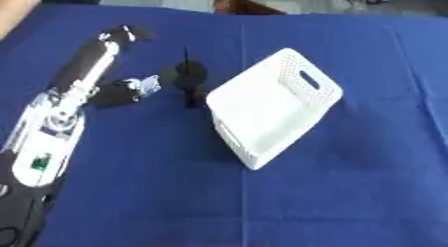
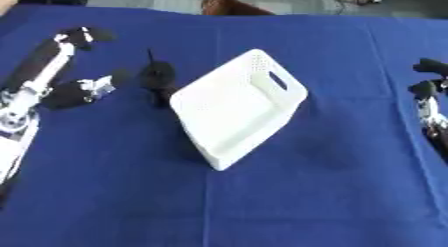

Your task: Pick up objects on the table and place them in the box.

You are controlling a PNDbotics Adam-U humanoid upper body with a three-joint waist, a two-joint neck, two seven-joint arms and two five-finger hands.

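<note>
A white perforated box [image 1: 262, 108] with a handle slot sits askew in the middle of the blue table [image 1: 350, 191], and nothing shows inside it. A small black object [image 1: 189, 76], round with a thin stem, lies just off the box's left corner. My left hand [image 1: 77, 88] reaches in from the lower left. Its fingers stretch toward the far side, bending right at the tips, and its thumb [image 1: 131, 89] points at the black object, a short way left of it and not touching it. My right hand [image 2: 427, 93] shows at the right edge, fingers up, holding nothing.
A brown thing [image 1: 245, 5] sits beyond the table's far edge. Bare blue cloth stretches in front of the box and to its right.
</note>
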